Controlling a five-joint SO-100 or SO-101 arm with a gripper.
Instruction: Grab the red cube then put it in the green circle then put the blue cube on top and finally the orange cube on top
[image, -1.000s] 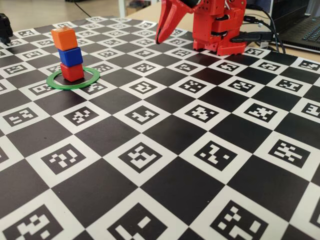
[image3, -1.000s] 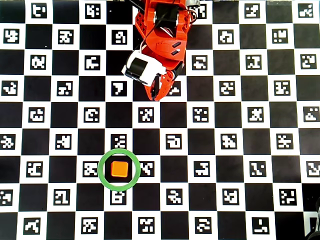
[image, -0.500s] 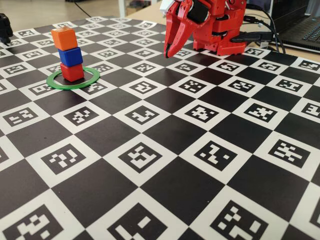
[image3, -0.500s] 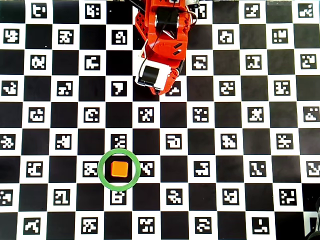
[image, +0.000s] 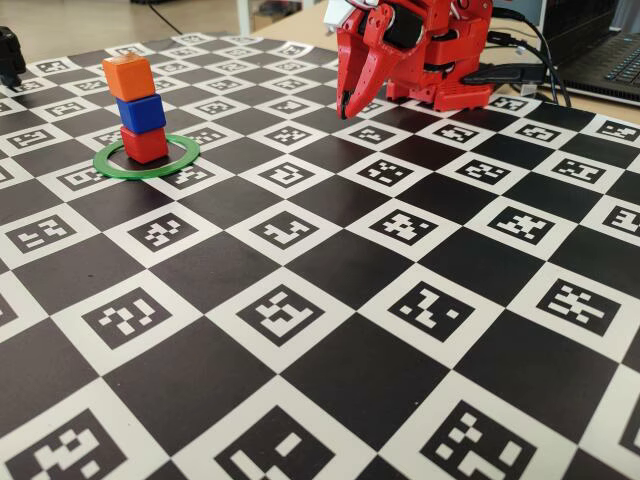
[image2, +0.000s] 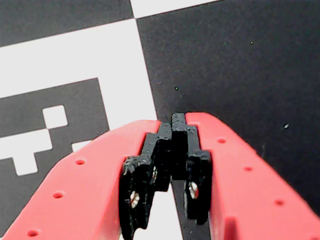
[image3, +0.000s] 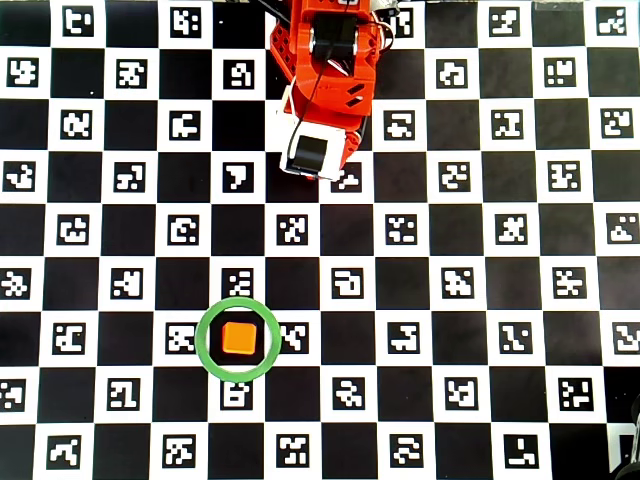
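Inside the green circle (image: 184, 150) stands a straight three-cube stack: the red cube (image: 145, 146) at the bottom, the blue cube (image: 141, 113) on it, the orange cube (image: 128, 76) on top. From overhead only the orange cube (image3: 237, 339) shows, centred in the green circle (image3: 201, 340). My red gripper (image: 346, 108) hangs at the back of the board, far right of the stack, pointing down just above the surface. In the wrist view the gripper (image2: 172, 120) is shut, its black pads pressed together with nothing between them.
The arm's red base (image: 450, 60) sits at the board's far edge, with cables and a laptop (image: 610, 55) behind it. The checkered marker board (image: 330, 300) covers the table. From overhead, the white wrist camera (image3: 312, 152) covers the fingers.
The arm has drawn back toward its base and the gripper has swung from slanting left to pointing down. The cube stack has not moved.
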